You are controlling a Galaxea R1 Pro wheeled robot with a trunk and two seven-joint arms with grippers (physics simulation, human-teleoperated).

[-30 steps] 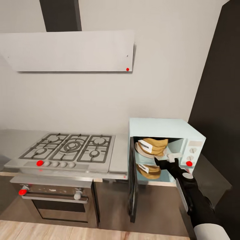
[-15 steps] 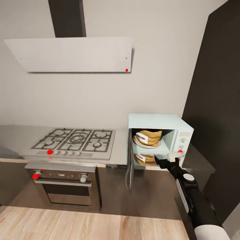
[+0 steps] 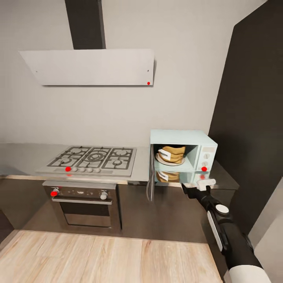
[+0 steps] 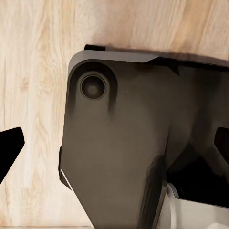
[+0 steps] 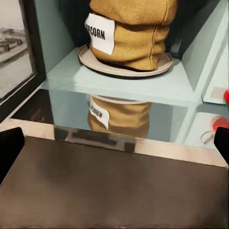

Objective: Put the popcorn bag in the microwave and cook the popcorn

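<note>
The pale blue-mint microwave [image 3: 182, 138] stands on the grey countertop [image 3: 140, 173] with its dark glass door [image 3: 150, 177] swung open. Inside, the tan popcorn bag [image 3: 171, 154] sits upright on a round plate [image 5: 125, 66], its white label [image 5: 100, 32] facing out. The glossy countertop [image 5: 71, 102] mirrors the bag. My right gripper [image 3: 195, 188] hovers in front of the microwave's mouth, just off the counter edge. It is open, and in the right wrist view the right gripper [image 5: 114, 145] has nothing between its fingertips [image 5: 9, 148]. My left gripper [image 4: 114, 148] is open above my own dark base.
A grated gas hob [image 3: 94, 157] and steel oven [image 3: 84, 204] stand left of the microwave, under a white range hood [image 3: 90, 67]. A tall dark cabinet [image 3: 251, 118] rises at the right. Light wood floor [image 3: 98, 259] lies in front of the cabinets.
The camera has backed away, so the whole kitchen looks smaller. My right gripper has drawn back out of the microwave's opening to the counter edge. The bag stays on its plate.
</note>
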